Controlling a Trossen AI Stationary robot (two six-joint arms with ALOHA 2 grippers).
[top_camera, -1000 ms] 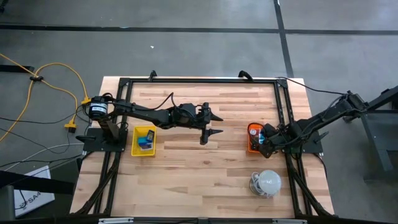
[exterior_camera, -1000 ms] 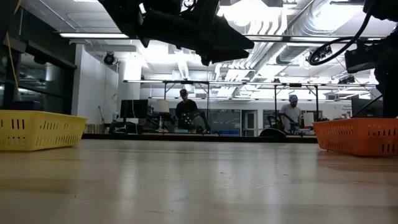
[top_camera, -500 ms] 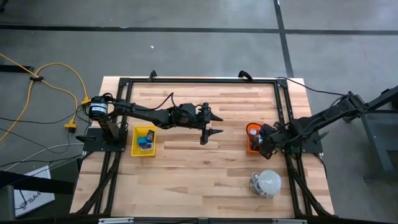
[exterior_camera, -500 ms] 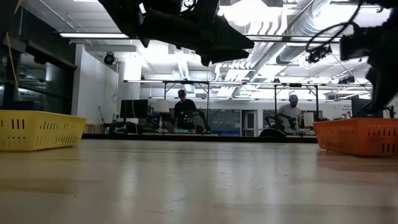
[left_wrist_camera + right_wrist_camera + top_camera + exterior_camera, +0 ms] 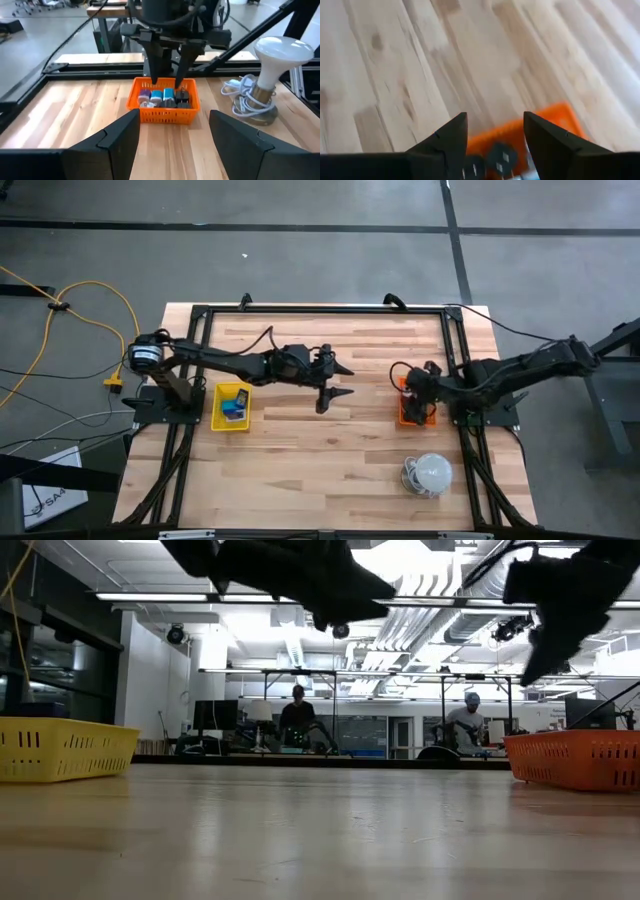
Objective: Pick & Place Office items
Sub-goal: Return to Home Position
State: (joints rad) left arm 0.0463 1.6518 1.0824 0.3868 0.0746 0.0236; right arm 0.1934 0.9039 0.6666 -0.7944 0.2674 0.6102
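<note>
Two empty, part-open grippers: the right gripper (image 5: 495,116) hung over the orange plastic mesh bin (image 5: 165,115) of small chargers (image 5: 165,96), the left gripper (image 5: 335,381) well apart from it. Sorting looked done; retreating home was the call.

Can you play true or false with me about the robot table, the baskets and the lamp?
1. The orange basket has little pieces inside it. True.
2. The right gripper is holding a blue piece. False: it is open and empty, hanging just above the orange basket.
3. The white lamp stands inside a yellow basket. False: it stands on the table, beside the orange basket.
4. The left gripper is open over the middle of the table. True.
</note>
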